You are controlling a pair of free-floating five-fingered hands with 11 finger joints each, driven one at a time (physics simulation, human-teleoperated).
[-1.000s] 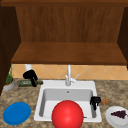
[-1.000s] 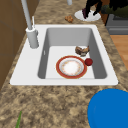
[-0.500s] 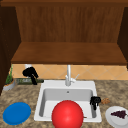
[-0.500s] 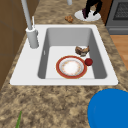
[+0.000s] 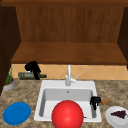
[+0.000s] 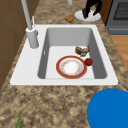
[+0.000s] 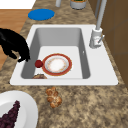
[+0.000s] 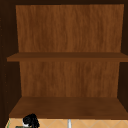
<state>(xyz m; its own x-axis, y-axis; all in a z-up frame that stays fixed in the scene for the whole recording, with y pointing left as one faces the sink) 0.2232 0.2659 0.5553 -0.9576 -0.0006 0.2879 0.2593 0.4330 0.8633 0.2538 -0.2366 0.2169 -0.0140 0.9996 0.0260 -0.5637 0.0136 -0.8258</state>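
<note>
My left hand (image 5: pixel 32 68) hovers above the counter left of the faucet (image 5: pixel 68 76), fingers gripping a dark green bottle; it also shows under the lowest shelf as the left hand (image 8: pixel 31 121). The bottle is lifted off the counter, near the back wall. My right hand (image 5: pixel 95 101) hangs over the sink's right rim, fingers drooping downward and empty; the right hand (image 7: pixel 15 46) is well to the right of a small red fruit (image 7: pixel 38 63). In the sink (image 6: pixel 30 72) sits a red bowl (image 6: pixel 71 67) with a white inside.
A brown food piece (image 6: pixel 82 50) lies in the sink beside the bowl. On the counter are a pastry (image 7: pixel 53 97), a white plate (image 7: pixel 22 102) with dark grapes, a blue plate (image 5: pixel 17 113) and a potted plant (image 5: pixel 9 81). Wooden shelves (image 8: pixel 67 57) stand above.
My left hand has risen a little and drifted right, away from the counter. The right hand and the things in the sink have stayed where they were.
</note>
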